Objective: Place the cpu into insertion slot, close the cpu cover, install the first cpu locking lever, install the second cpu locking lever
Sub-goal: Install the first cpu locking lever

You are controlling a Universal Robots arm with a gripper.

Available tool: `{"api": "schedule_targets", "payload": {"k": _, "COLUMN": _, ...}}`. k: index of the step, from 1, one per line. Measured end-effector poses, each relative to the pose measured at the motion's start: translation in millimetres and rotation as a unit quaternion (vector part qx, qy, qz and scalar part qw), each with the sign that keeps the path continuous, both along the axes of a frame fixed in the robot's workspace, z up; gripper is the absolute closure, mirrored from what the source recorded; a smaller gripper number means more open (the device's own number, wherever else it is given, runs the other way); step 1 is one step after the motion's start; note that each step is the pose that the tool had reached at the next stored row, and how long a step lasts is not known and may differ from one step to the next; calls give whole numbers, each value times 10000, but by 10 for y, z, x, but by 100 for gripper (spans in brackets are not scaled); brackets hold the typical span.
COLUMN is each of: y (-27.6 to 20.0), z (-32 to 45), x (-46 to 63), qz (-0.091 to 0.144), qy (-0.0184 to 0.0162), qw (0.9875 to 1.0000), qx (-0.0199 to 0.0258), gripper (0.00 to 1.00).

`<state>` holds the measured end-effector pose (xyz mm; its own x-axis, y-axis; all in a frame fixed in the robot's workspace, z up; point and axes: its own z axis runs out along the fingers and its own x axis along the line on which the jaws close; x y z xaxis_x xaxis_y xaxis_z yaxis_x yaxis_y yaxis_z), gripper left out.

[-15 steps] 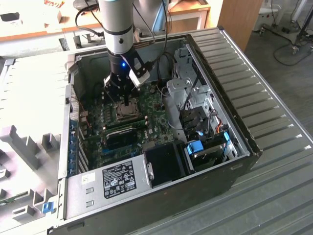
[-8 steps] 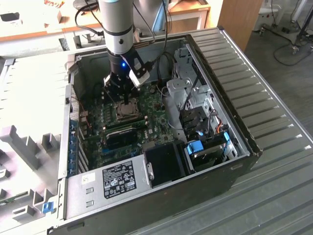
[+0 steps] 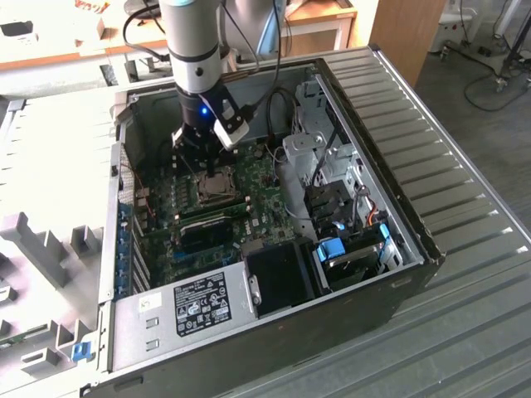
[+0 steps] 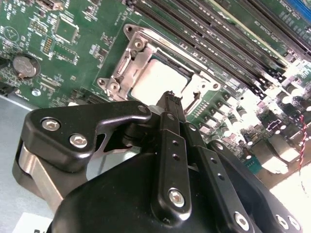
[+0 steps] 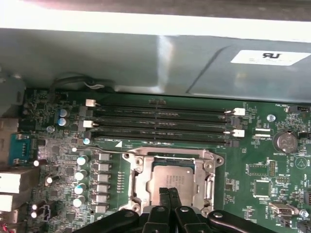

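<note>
Resting flat in the insertion slot (image 5: pixel 173 161) near the middle of the motherboard (image 5: pixel 262 165), the cpu (image 5: pixel 172 177) lies framed by the lowered cpu cover (image 5: pixel 138 182). The gripper (image 5: pixel 169 191), fingers (image 5: pixel 164 201) pressed together and empty, hovers at the cover's edge. The chip looks light, rigid and fragile; grasp it by its edges.

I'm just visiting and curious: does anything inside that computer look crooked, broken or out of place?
Nothing stands out. The cpu sits square under the flat cpu cover, and the gripper is shut at its edge.
</note>
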<state>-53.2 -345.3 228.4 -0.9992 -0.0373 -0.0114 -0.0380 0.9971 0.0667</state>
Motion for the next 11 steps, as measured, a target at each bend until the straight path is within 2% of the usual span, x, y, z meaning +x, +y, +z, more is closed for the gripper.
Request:
{"api": "schedule_targets", "payload": {"k": 7, "y": 0, "z": -1, "x": -143, "qz": 0, "qy": -84, "qw": 10000, "qx": 0, "gripper": 89}}
{"api": "schedule_targets", "payload": {"k": 11, "y": 1, "z": 0, "x": -163, "qz": 0, "qy": -97, "qw": 10000, "qx": 2, "gripper": 89}}
